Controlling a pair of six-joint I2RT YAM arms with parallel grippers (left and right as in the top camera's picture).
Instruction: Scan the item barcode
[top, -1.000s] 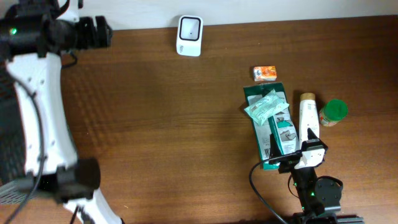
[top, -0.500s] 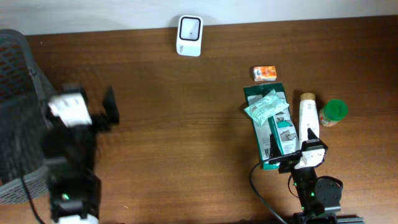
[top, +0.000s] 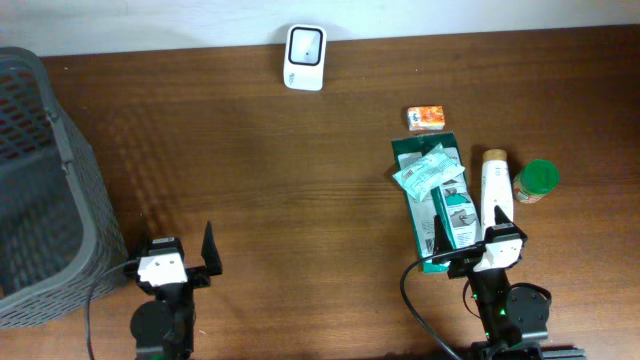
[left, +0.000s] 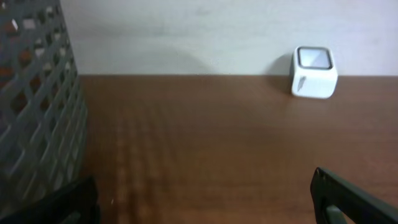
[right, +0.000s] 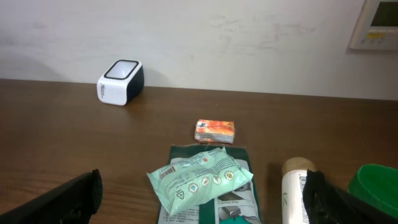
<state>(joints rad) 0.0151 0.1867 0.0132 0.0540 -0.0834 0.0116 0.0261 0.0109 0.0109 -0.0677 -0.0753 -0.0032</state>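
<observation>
The white barcode scanner (top: 304, 58) stands at the back edge of the table, also seen in the left wrist view (left: 314, 72) and the right wrist view (right: 120, 82). The items lie at the right: a pale green packet (top: 427, 170) (right: 200, 180) on a dark green flat package (top: 445, 215), a small orange box (top: 426, 118) (right: 215, 130), a white tube (top: 495, 190) (right: 293, 193) and a green-lidded jar (top: 536, 181) (right: 376, 183). My right gripper (top: 475, 252) (right: 202, 205) is open just in front of the packages, holding nothing. My left gripper (top: 177, 258) (left: 202, 208) is open at the front left, over bare wood.
A grey mesh basket (top: 40, 180) (left: 34, 106) stands at the left edge, close beside the left gripper. A pale wall runs behind the table's far edge. A black cable (top: 415, 300) loops near the right arm's base.
The left arm has swung down from the upper left to the front left of the table, uncovering the basket. The right arm and the items have not moved.
</observation>
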